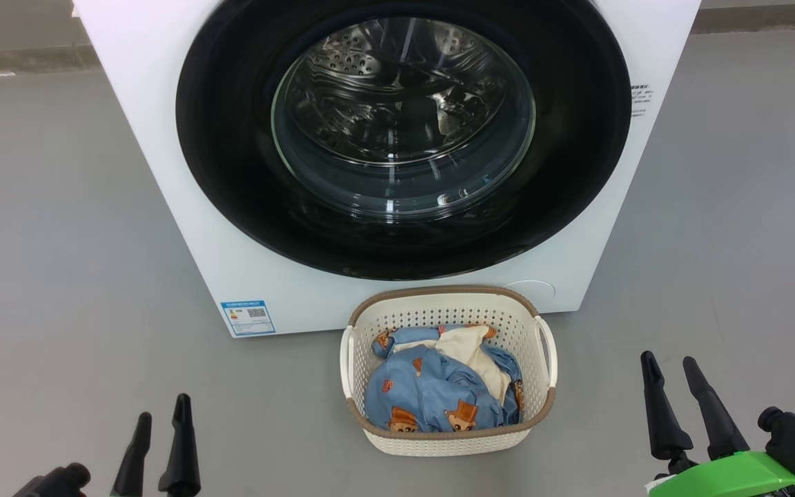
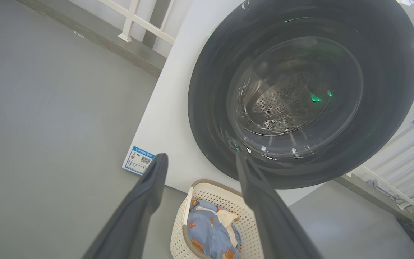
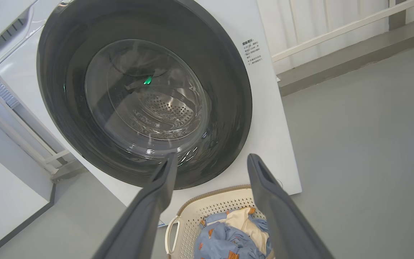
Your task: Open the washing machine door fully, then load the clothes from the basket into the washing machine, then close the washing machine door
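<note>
Head view: a big white washing machine (image 1: 246, 276) takes up the upper centre of the frame, standing on a grey floor (image 1: 45, 262). Its round glossy black door (image 1: 232, 193), with a bulging glass window (image 1: 404, 159), is shut flush against the front, and the steel drum (image 1: 370, 62) shows through the glass. At the lower centre, a small cream basket (image 1: 439, 442) sits on the floor just beside the machine's front. It holds the clothes (image 1: 425, 393): blue fabric with orange-brown bears and a cream garment on top. The left tool (image 1: 163, 411) rises at the lower left, its two dark fingers (image 1: 180, 449) slightly apart and holding nothing. The right tool (image 1: 669, 360) rises at the lower right, also parted and empty. Both are well apart from door and basket. In the wrist views each pair of fingers stands spread, pointing toward the door's lower rim.

The step in hand appears to be opening the door, not yet begun. No handle or hinge is clear, so which edge to pull cannot be told. A finger hooked behind the black rim would likely serve better than pressing the slippery glass. The basket stands right under the door, so the swing should be steady, clear the basket's rim, and go on until the door is fully open
</note>
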Tool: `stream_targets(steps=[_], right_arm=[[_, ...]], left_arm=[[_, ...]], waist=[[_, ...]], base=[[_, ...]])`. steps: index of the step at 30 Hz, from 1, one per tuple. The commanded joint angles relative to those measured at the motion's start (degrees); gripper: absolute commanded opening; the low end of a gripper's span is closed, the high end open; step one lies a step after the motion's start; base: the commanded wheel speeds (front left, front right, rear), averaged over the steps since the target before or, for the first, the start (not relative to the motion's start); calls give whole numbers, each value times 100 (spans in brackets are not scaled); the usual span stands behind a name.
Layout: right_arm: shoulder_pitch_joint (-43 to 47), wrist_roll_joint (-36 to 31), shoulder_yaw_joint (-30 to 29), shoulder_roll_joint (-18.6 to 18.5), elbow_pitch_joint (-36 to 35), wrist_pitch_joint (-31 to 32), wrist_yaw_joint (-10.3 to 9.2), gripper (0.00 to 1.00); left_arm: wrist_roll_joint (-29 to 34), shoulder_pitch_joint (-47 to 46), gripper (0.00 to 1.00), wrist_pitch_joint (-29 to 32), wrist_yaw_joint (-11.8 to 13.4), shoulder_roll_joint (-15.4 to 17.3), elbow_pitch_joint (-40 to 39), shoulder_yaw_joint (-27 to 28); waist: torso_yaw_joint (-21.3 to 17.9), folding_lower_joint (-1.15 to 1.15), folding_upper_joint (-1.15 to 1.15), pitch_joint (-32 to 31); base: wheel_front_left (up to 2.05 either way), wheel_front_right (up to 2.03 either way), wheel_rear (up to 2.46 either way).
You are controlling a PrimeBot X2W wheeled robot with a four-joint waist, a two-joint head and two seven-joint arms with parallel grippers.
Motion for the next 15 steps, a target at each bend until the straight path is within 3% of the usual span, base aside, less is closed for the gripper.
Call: stream_targets(steps=[1, 15], right_arm=[[-41, -215, 107, -68, -168, -81, 7, 100], [17, -1181, 141, -80, -89, -315, 8, 100]], left_arm=[[213, -60, 100, -82, -32, 114, -194, 172], [1168, -32, 100, -318, -37, 135, -310, 153]], waist=[[1, 0, 0, 3], [1, 0, 0, 25]], base=[[0, 0, 0], [0, 0, 0]])
